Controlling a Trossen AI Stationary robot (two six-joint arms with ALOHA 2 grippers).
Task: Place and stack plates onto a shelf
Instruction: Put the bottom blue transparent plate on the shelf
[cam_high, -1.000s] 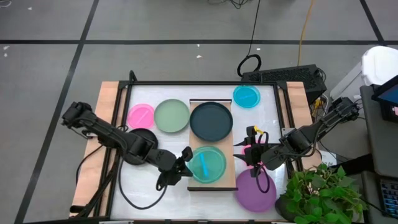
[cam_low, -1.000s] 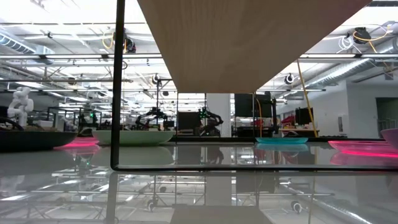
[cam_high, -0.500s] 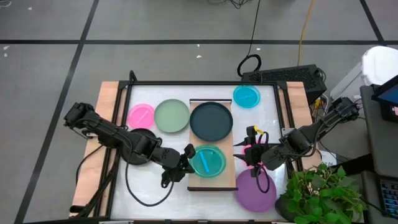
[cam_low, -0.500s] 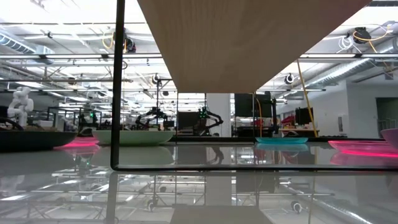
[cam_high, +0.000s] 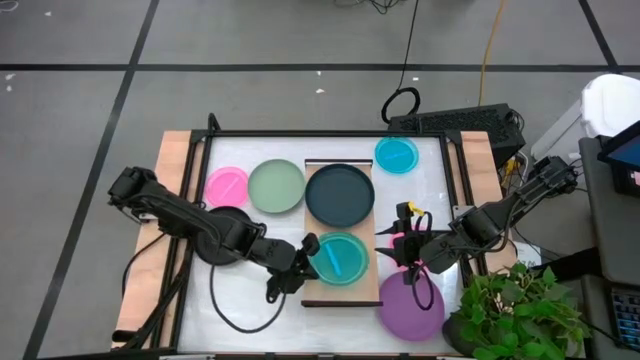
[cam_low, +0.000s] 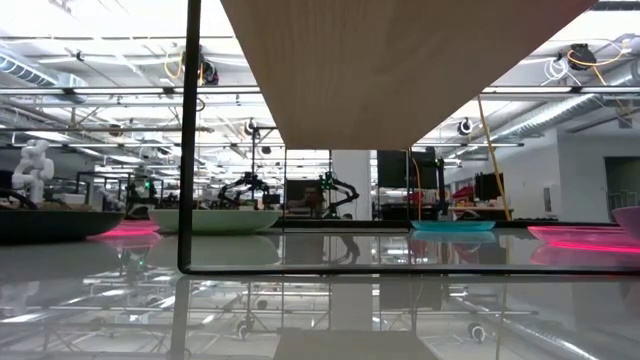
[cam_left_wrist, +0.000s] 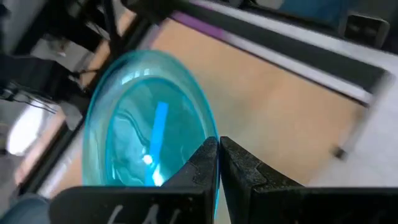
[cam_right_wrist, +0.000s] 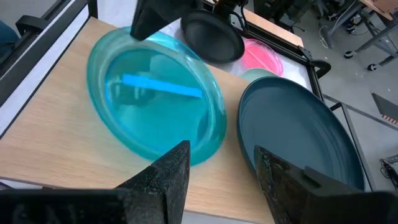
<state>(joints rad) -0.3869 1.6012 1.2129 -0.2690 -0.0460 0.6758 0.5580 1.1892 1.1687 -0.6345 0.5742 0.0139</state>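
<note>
The left hand (cam_high: 303, 258), pinched on the rim of the cyan plate (cam_high: 339, 258), has carried it further over the shelf (cam_high: 345, 292), closer to the black plate (cam_high: 340, 194) than a second ago. It looks nearly placed. The right hand (cam_high: 398, 248) waits beside the shelf, fingers part open, unchanged.

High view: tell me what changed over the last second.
The left gripper, shut on the rim of the cyan plate, carried it rightward, farther over the wooden shelf. The right gripper stayed open beside the shelf; the black plate and the other plates did not move.
</note>
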